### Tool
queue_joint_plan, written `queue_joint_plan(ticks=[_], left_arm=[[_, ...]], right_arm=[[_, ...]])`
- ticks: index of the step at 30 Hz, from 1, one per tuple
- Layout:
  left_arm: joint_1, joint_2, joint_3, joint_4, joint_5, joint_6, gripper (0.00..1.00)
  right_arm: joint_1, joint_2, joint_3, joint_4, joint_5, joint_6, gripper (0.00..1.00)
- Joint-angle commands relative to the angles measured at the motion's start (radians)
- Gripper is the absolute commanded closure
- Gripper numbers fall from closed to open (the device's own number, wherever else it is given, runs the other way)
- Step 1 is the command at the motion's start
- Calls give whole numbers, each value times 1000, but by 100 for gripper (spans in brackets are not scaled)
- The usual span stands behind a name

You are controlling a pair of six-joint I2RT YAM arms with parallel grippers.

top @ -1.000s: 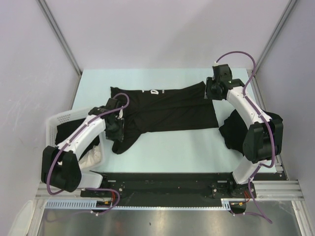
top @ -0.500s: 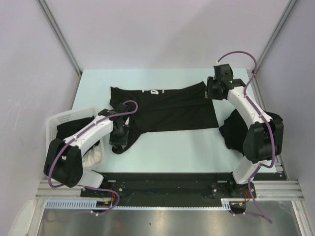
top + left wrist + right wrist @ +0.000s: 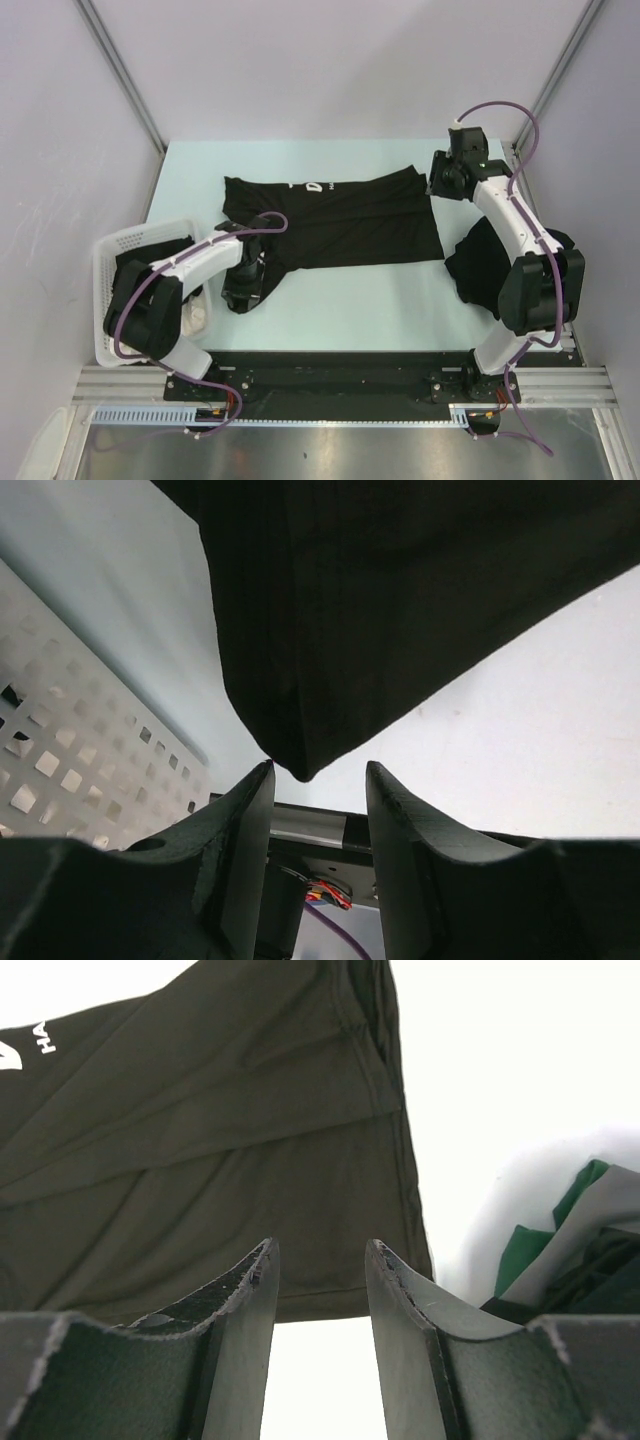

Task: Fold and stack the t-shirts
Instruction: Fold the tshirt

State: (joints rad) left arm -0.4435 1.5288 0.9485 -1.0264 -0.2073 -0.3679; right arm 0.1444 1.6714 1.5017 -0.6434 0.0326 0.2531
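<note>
Flatly spread, the t-shirt (image 3: pixel 340 215) runs lengthwise left to right.

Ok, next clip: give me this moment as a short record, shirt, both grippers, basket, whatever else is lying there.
t-shirt: black, white lettering, spread flat in the middle
left gripper: open, at the shirt's near-left corner, fabric not clamped
right gripper: open, by the shirt's far-right corner, holding nothing
basket: white lattice, far left, dark clothes inside
dark pile: right of the shirt, beside the right arm
</note>
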Motion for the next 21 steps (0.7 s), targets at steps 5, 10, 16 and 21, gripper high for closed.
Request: queue_joint_plan(ticks=[5, 10, 16, 21], left_arm=[[-8, 47, 36, 12, -14, -25, 65], [-8, 57, 35, 17, -7, -25, 83], [-11, 38, 58, -11, -18, -29, 100], [-11, 18, 130, -63, -41, -29, 100]], right_arm=[[-38, -55, -9, 37, -22, -8, 55], [-48, -44, -9, 37, -56, -12, 55], [-49, -32, -9, 51, -76, -12, 54], [-51, -18, -9, 70, -94, -5, 54]])
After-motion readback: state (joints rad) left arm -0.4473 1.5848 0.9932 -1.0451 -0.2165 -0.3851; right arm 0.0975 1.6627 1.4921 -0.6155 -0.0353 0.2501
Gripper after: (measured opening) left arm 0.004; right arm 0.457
